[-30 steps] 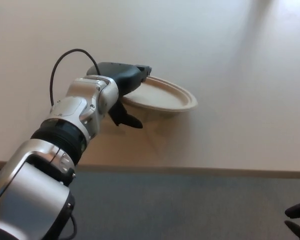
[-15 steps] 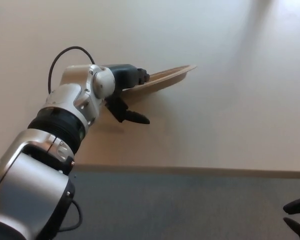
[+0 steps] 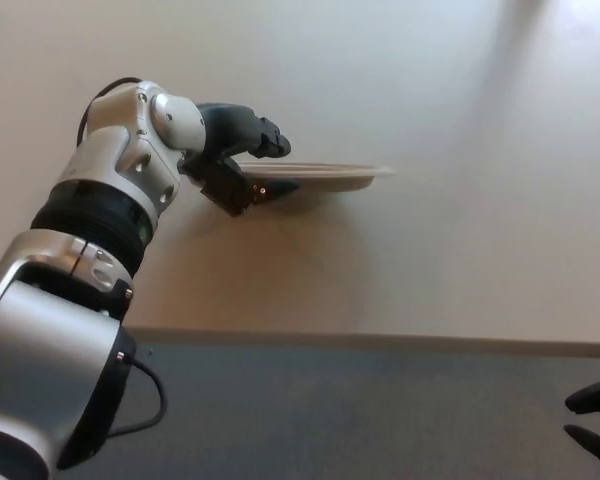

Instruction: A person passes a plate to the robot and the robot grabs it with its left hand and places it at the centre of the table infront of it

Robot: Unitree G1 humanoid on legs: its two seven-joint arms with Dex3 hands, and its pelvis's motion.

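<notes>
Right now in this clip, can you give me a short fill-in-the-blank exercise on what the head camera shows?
1. The plate is held by the robot's ____ hand.
2. The hand grips the plate at its ____, not its middle.
3. Seen from the head camera, the plate appears almost ____, so its inside is hidden.
4. Only the dark fingertips of the right hand show, at the picture's lower ____ corner.

Missing words: left; rim; edge-on; right

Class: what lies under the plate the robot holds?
Under the plate only bare table and the robot hand fingers show; its top face is hidden edge-on.
</notes>
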